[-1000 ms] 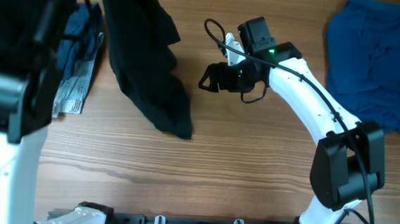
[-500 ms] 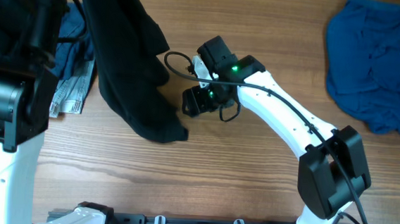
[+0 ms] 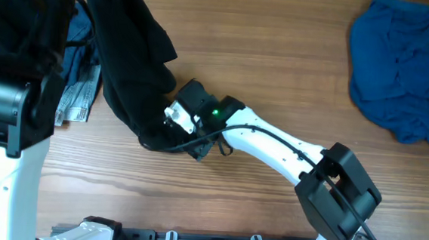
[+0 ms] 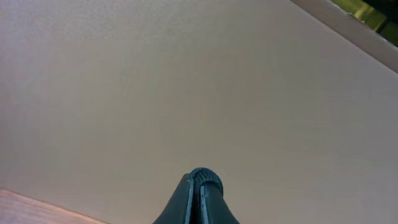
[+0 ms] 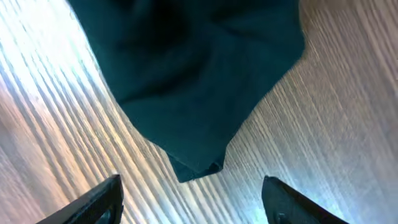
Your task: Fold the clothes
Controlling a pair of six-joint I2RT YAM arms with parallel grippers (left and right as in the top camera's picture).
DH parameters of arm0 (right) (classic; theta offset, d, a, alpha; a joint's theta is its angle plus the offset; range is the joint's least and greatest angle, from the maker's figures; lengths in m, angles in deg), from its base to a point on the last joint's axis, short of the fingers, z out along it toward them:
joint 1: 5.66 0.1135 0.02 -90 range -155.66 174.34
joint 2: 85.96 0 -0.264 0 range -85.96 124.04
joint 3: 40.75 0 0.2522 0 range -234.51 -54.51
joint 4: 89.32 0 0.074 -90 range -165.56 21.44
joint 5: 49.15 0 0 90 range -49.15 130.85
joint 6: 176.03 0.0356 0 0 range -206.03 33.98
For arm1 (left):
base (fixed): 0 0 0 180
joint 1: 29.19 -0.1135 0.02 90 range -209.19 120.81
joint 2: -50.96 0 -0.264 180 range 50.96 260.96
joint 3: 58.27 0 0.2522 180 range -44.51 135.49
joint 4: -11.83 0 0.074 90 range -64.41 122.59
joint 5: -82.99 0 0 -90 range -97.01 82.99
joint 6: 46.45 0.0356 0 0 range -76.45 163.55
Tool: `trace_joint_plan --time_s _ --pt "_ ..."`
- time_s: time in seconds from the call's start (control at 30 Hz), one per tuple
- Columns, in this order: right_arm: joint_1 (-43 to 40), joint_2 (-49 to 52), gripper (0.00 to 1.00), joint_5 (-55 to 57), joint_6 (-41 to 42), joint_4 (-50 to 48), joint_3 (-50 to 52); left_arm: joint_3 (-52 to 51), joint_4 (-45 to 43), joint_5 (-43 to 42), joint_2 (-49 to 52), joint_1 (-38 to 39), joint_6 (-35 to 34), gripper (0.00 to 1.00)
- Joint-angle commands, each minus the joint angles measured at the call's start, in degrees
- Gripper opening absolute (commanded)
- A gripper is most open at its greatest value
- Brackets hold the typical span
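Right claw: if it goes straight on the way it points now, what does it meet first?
Most likely the lower corner of the black garment, straight ahead of the open right claw; depth is unclear.

The far-left part of the worktop (image 3: 281, 34) is blocked: the black garment (image 3: 138, 77) hangs like a curtain from above the far edge down to the boards, and its lowest corner rests left of the middle. To its left, against the left edge, lie a denim and navy heap (image 3: 81, 73) and the bulky left arm (image 3: 8, 98). The right arm (image 3: 273, 147) slants from the near-right corner to that corner of cloth, cutting across the near half. Its claw (image 5: 191, 182) is spread, with bare wood either side of the cloth tip. The blue garment (image 3: 400, 65) fills the far-right corner. The far middle and the near-left boards lie free.
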Motion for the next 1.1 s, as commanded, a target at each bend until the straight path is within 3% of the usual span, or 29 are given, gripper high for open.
trace_joint_plan --time_s 0.0,0.23,0.3,0.37,0.4,0.47,0.5,0.73,0.83,1.07 --pt "0.8 2.7 0.68 1.9 -10.7 0.0 0.0 1.4 0.0 0.9 -0.1 -0.2 -0.5 0.04" --pt "2.8 8.2 0.64 2.8 -14.9 -0.5 -0.3 1.4 0.4 1.0 -0.1 -0.2 -0.5 0.04" --pt "2.8 8.2 0.52 2.8 -14.8 -0.6 -0.3 1.4 0.8 1.0 -0.1 -0.2 -0.5 0.04" --pt "2.8 8.2 0.32 2.8 -14.5 -0.7 -0.3 1.4 1.0 1.0 0.0 -0.2 -0.5 0.04" --pt "2.8 8.2 0.28 3.0 -14.0 -0.9 -0.3 1.4 1.0 0.9 0.1 -0.2 -0.5 0.04" --pt "2.8 8.2 0.07 3.7 -12.3 -1.7 -0.5 1.4 1.1 0.9 0.4 -0.2 -0.5 0.04" --pt "2.8 8.2 0.04 3.9 -10.8 -2.3 -0.7 1.4 1.1 0.9 0.5 -0.2 -0.5 0.04" --pt "-4.4 -1.4 0.04 5.6 5.8 1.5 -11.9 1.4 5.8 3.9 0.7 -0.2 -0.5 0.04" --pt "-14.8 -10.5 0.04 3.0 10.7 5.5 -16.0 1.4 8.4 4.9 0.7 -0.2 -0.5 0.04" --pt "-43.0 -24.7 0.04 -12.0 9.1 13.9 -17.9 1.4 14.1 14.8 0.6 -0.2 -0.6 0.04"
